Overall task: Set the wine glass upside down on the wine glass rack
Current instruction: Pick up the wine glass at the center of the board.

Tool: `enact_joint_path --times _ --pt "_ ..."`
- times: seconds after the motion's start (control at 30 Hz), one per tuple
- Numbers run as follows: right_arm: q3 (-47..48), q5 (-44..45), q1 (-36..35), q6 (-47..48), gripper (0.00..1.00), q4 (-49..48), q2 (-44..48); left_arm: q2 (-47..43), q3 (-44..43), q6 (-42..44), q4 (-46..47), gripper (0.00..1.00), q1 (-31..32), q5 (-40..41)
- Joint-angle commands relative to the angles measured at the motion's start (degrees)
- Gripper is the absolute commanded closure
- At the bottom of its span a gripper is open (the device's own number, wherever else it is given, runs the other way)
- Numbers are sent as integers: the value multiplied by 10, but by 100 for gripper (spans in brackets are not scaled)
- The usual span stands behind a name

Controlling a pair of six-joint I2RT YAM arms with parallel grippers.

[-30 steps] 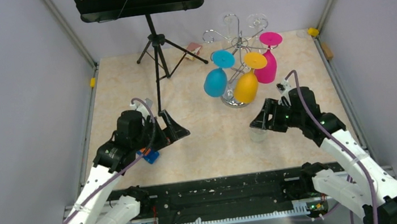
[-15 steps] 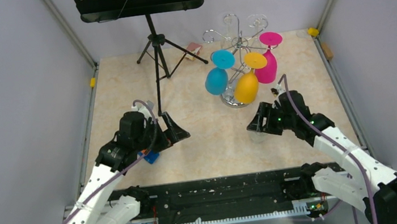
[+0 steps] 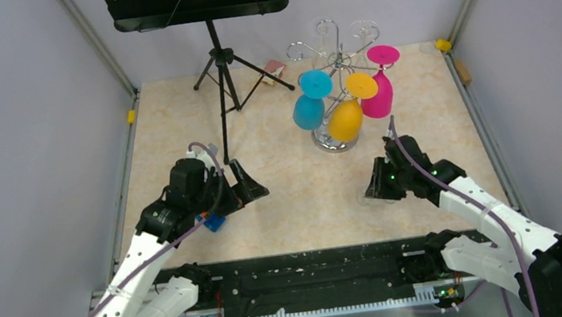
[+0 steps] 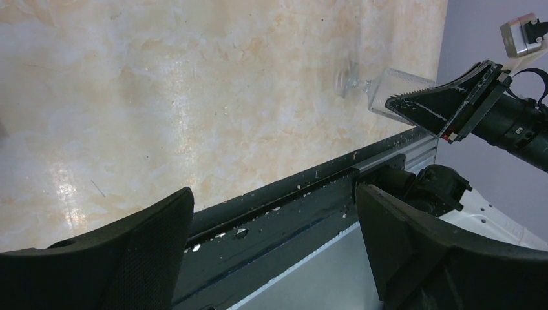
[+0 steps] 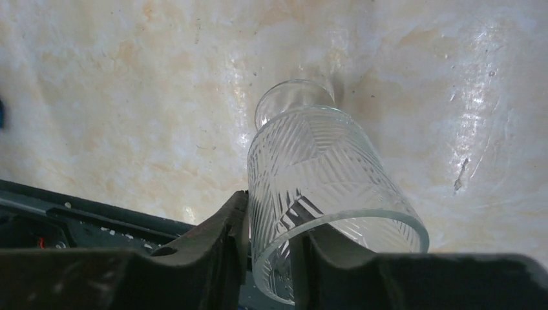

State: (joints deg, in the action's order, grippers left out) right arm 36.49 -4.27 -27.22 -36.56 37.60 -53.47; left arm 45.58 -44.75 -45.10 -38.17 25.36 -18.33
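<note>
While three glasses hang on one rack, right hand grasps one clear glass, left hand released

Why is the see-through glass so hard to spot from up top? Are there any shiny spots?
Top view: the wine glass is clear and nearly melts into the pale table. Right wrist view: it is close and sharp, with white glare on the table to its right. Left wrist view: a shiny patch low on the left.
</note>
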Motion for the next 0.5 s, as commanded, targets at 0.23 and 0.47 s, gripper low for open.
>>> enact_joint_path --times 0.23,0.47 --pt "43 -2 -4 -3 100 0 20 -5 -7 -1 14 2 -3 1" --pt "93 -41 -4 -18 100 9 36 3 -21 5 13 2 -3 -27"
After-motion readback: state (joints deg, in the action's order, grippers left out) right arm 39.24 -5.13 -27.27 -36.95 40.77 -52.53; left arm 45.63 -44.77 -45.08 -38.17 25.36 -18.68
